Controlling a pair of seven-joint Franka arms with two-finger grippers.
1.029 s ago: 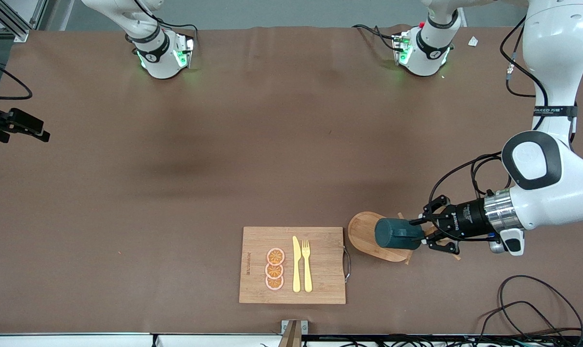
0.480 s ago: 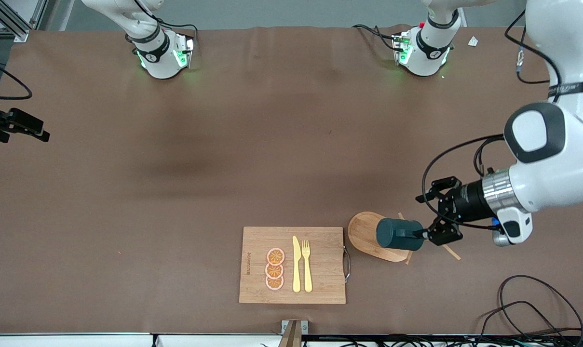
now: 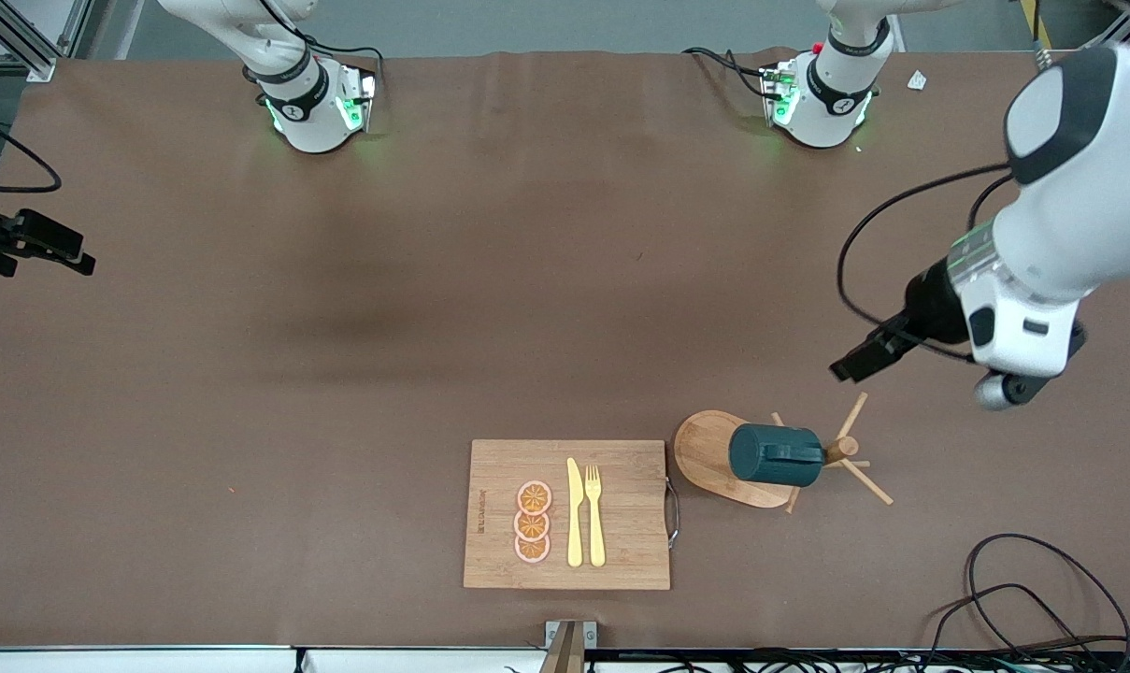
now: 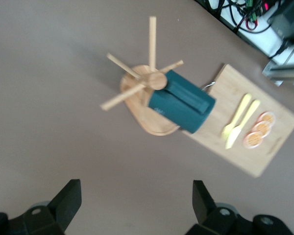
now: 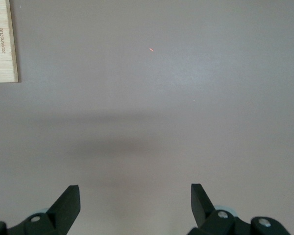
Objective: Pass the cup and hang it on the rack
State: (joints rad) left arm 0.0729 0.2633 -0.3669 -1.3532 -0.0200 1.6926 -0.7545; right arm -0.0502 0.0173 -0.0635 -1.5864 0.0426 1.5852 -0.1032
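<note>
The dark teal cup [image 3: 772, 455] hangs on its side on a peg of the wooden rack [image 3: 705, 453], by the central post, free of any gripper. It shows in the left wrist view [image 4: 183, 105] over the rack's oval base [image 4: 152, 126]. My left gripper [image 3: 850, 365] is open and empty, raised above the table, apart from the rack on the side toward the arm bases. Its fingers [image 4: 68, 198] frame bare table. My right gripper [image 3: 83, 260] waits open and empty at the right arm's end of the table; its fingers [image 5: 68, 200] also frame bare table.
A rectangular bamboo cutting board [image 3: 621, 505] lies beside the rack, toward the right arm's end, with a yellow knife [image 3: 575, 512], a yellow fork [image 3: 594, 514] and three orange slices [image 3: 533, 522]. Black cables [image 3: 1041, 589] lie at the near corner of the left arm's end.
My left gripper let go of the cup, opened and drew back and up from the rack. The cup stays hanging on the peg. The right arm has not moved.
</note>
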